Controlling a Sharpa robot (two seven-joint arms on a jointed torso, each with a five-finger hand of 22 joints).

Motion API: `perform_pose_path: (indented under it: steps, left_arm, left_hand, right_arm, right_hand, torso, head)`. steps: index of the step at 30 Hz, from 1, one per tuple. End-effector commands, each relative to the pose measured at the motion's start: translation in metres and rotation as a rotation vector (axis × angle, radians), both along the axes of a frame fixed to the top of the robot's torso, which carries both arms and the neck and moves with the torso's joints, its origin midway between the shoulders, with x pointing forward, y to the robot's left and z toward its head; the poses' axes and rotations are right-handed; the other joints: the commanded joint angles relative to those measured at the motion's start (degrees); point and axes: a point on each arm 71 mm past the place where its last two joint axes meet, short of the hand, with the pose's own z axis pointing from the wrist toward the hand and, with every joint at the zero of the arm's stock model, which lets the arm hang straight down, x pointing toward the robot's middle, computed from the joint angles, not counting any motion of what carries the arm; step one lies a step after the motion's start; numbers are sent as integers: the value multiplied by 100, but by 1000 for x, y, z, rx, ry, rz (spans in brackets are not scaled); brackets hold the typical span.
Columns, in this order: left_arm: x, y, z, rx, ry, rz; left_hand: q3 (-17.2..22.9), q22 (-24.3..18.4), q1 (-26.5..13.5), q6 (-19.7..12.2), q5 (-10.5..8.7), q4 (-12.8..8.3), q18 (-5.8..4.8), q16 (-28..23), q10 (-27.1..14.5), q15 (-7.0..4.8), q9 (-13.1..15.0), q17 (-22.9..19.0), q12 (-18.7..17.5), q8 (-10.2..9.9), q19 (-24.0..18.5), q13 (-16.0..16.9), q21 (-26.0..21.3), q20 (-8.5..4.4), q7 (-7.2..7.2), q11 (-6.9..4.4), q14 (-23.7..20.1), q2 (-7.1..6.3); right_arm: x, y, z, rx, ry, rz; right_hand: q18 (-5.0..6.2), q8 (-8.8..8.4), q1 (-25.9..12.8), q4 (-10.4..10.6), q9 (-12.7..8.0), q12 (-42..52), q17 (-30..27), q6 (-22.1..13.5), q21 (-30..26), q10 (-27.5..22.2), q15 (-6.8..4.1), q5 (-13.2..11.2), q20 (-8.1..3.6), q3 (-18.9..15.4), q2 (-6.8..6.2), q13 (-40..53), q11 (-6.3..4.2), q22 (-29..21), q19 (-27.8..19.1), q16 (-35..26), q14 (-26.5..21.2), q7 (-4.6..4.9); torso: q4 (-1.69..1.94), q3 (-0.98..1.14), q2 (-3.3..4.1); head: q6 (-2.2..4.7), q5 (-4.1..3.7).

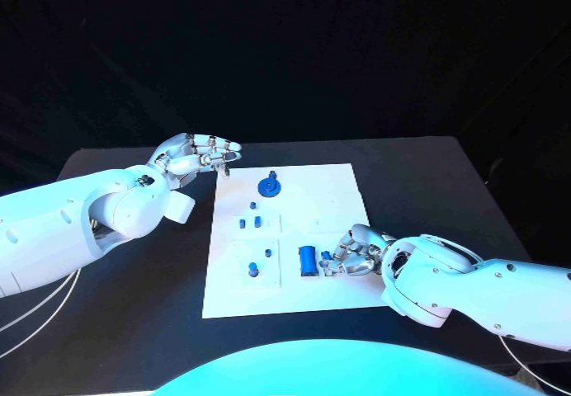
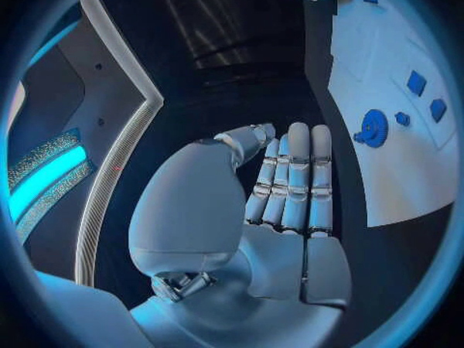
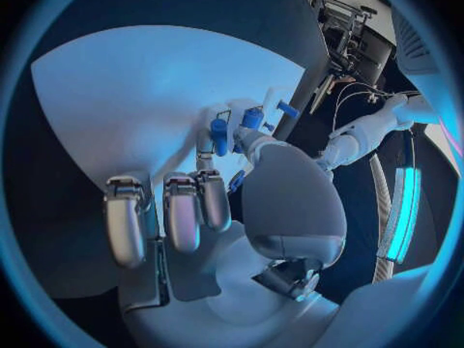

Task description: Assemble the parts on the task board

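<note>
Head view: the flat white task board [image 1: 280, 289] lies mid-table [image 1: 441, 181]; the right hand [image 1: 357, 252] rests beside a blue cylinder [image 1: 309, 261], its hold unclear. Left wrist view: left hand [image 2: 290, 201], fingers straight, holding nothing, near a toothed blue gear [image 2: 373, 126]. Right wrist view: fingertips [image 3: 126, 228] curled over the smooth board.

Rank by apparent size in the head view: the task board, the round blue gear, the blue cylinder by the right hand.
1. task board
2. blue cylinder
3. round blue gear

Gear and cylinder look close; the cylinder is longer but narrower, so that order is unsure.
</note>
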Motion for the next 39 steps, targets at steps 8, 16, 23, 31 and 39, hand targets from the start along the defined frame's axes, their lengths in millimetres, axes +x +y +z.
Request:
perform_pose_path:
  steps: [8,16,23,31,39]
  left_arm:
    - [-1,-2,0,-25,16,-13]
    - [-1,-1,0,-27,23,-10]
    - [0,-1,0,-27,25,-9]
    - [0,-1,0,-30,19,-7]
    - [5,-1,1,-65,-20,20]
  left_hand:
    - [8,-20,-55,-40,29,33,85,-14,-66,21,-14,-12,36,40,-8,-12,-55,21,16,4,-9,47]
    - [7,-24,-68,-44,32,41,85,-12,-70,23,-16,-12,38,40,-9,-15,-61,23,17,5,-8,47]
    - [9,-29,-77,-46,35,47,86,-11,-74,23,-17,-13,39,41,-8,-17,-67,25,16,5,-8,49]
    - [12,-32,-76,-48,39,45,87,-11,-76,22,-18,-13,40,42,-8,-18,-70,25,15,3,-9,49]
    - [-108,-148,-287,-95,18,168,81,7,-107,45,-33,-12,82,63,-19,-36,-239,62,0,3,-53,-39]
  right_arm:
    - [-4,4,2,-2,-17,34]
    - [-6,2,4,-1,-26,38]
    - [-6,-4,3,-14,-27,34]
    - [-2,-16,7,18,-81,7]
    - [26,-33,33,273,-261,-65]
  right_hand:
    - [-81,-6,-218,-5,-7,41,1470,63,25,386,-21,-30,-22,-233,5,1186,-28,1509,599,36,590,-9]
    - [-81,-6,-264,-4,-7,41,1470,65,25,386,-23,7,-24,-295,39,1186,-32,1509,599,36,590,-13]
    - [-81,-10,-122,-49,-10,39,1472,57,25,387,-29,61,-29,-305,89,1187,-38,1509,599,37,591,-19]
    - [-81,-58,111,-68,-31,10,1426,-20,25,375,-19,34,-26,-336,42,1177,-18,1509,599,17,582,11]
    - [-53,-368,458,-50,-147,-242,1267,-421,-114,261,121,-13,87,-540,48,1071,147,1470,560,-58,547,200]
  torso:
    - [-2,2,-3]
    - [-5,2,0]
    - [-3,2,-3]
    - [-6,3,-11]
    - [-30,-35,-108]
  head:
    - [1,6]
    - [1,11]
    - [1,6]
    - [1,16]
    - [114,1]
